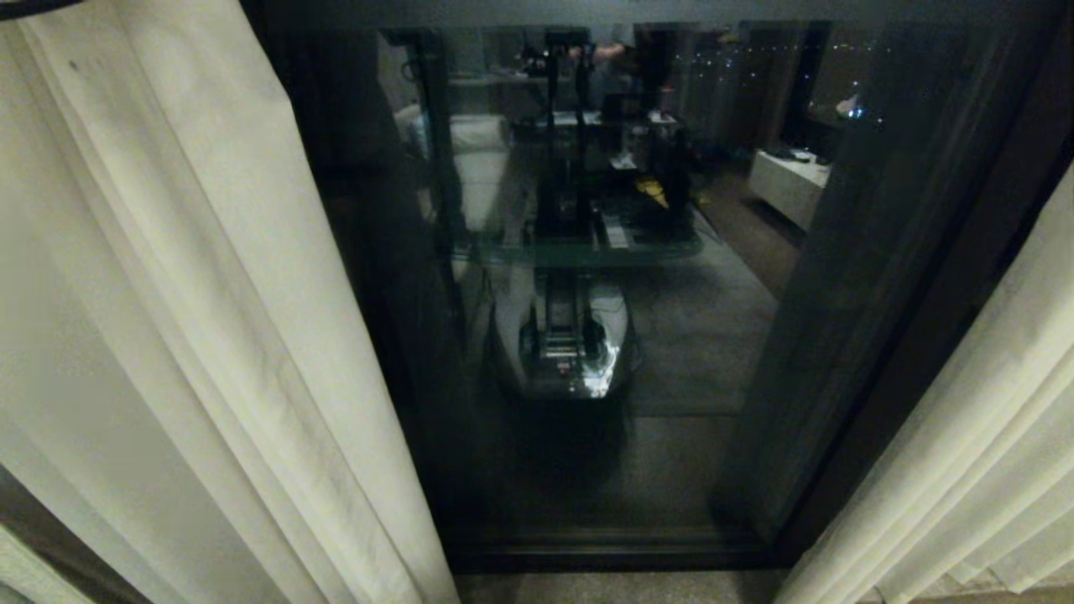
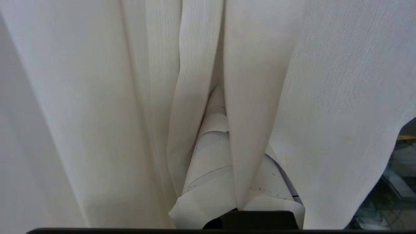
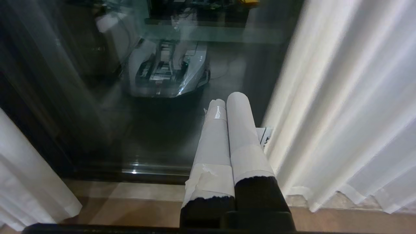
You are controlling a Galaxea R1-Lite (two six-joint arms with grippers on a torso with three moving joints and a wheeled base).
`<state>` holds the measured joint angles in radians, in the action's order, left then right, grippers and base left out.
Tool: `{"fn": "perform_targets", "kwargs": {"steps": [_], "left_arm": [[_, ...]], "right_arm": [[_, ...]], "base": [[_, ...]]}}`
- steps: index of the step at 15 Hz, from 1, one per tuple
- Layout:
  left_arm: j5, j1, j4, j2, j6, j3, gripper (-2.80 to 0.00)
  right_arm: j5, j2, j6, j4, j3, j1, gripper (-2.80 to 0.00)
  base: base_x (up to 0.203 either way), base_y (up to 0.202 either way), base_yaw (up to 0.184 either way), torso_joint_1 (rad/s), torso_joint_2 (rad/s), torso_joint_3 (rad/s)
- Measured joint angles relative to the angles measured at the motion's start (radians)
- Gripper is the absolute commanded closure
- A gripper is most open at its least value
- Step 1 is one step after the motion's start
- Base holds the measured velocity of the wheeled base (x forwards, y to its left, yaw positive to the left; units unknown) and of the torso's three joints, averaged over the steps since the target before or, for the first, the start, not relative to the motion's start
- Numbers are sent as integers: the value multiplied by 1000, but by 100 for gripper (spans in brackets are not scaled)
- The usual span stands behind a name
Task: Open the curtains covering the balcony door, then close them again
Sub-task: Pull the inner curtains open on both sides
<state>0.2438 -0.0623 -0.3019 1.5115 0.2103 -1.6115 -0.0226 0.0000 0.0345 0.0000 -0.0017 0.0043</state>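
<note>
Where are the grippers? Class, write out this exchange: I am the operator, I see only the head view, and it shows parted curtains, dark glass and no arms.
Observer: The left gripper is buried in the left curtain, shut with a fold pinched between its taped fingers.
Operator: And the right one?
Observer: The right gripper points low at the balcony door, shut and empty.
Operator: Is it touching the other curtain?
Observer: No. The right curtain hangs beside it, with a gap between them.
</note>
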Motion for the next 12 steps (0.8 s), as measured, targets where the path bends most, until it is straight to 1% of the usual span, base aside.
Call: {"fn": "perform_targets", "kwargs": {"steps": [2, 4, 9, 12], "left_arm": [[0, 0, 0, 0, 0, 0, 0], [0, 0, -1, -1, 0, 1, 0], [0, -3, 0, -3, 0, 2, 0], [-1, -3, -2, -13, 0, 23, 0]], "right_arm": [[0, 0, 0, 0, 0, 0, 0], [0, 0, 0, 0, 0, 0, 0], [0, 0, 0, 1, 0, 1, 0], [0, 0, 0, 0, 0, 0, 0]], "base": [[0, 186, -5, 5, 1, 3], [0, 127, -1, 2, 6, 1], [0, 0, 0, 0, 0, 0], [0, 0, 0, 0, 0, 0]]}}
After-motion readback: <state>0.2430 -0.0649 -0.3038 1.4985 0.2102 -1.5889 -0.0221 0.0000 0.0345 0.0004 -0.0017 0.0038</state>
